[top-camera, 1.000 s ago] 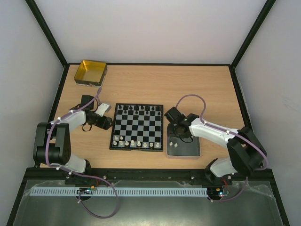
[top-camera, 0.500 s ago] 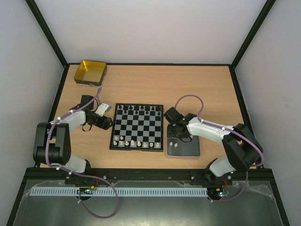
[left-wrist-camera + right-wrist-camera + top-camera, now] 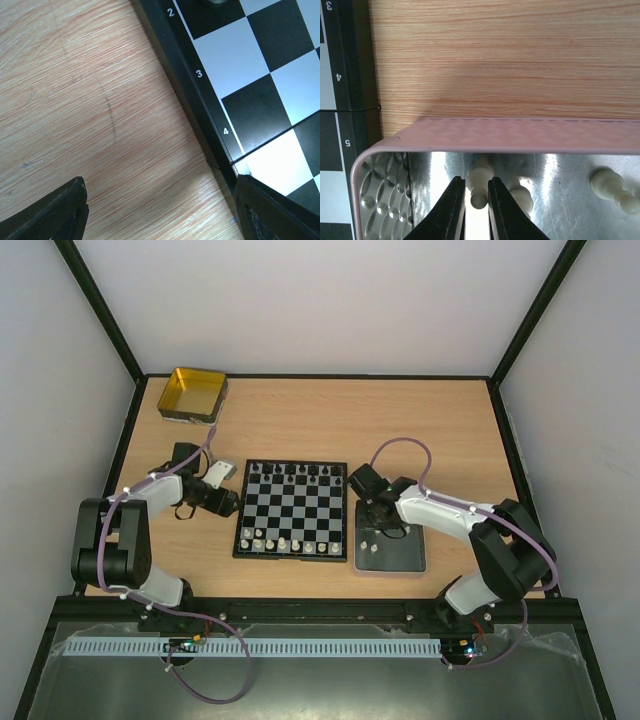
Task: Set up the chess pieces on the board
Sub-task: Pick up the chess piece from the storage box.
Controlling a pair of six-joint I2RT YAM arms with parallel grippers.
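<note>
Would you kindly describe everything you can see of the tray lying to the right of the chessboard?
The tray is a shallow rectangle with rounded corners, a pale pinkish rolled rim and a shiny, embossed metallic inside. It lies flat on the wooden table, just right of the board. A few cream chess pieces lie in it, and the right end effector reaches inside, its fingers straddling one piece.

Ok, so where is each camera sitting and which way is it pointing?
Top camera: above and behind the arms, looking down on the table, board, tray and tin; both arms show.
Left wrist: on the left arm, looking down at the table and the board's left border; left gripper fingertips wide apart at bottom corners.
Right wrist: on the right arm, looking down over the tray's rim; right gripper fingers flank a white piece.
Shared: both wrist views catch the board's numbered border.
</note>
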